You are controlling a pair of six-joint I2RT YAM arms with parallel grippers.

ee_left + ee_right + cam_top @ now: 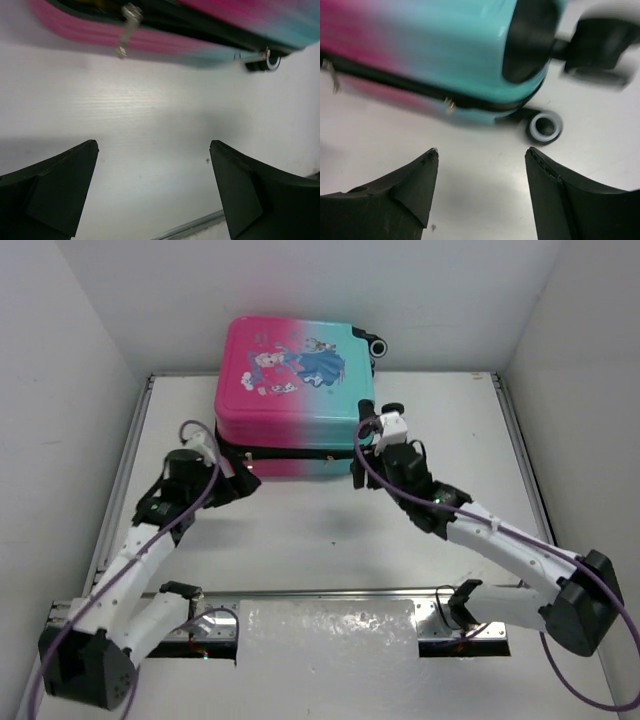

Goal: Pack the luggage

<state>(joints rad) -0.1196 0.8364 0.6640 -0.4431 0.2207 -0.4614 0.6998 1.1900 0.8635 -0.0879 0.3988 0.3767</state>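
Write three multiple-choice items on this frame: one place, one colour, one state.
1. The suitcase lies:
A) between the arm bases
B) at the far end of the table
C) off the table

2. Its shell is:
A) pink to teal
B) yellow
C) white

3. The left hand is:
A) shut on a zip pull
B) shut on a wheel
C) open, empty

Answers:
1 B, the top view shows it beyond both arms.
2 A, the lid fades from pink to teal.
3 C, the wrist view shows the fingers apart with only bare table between them.
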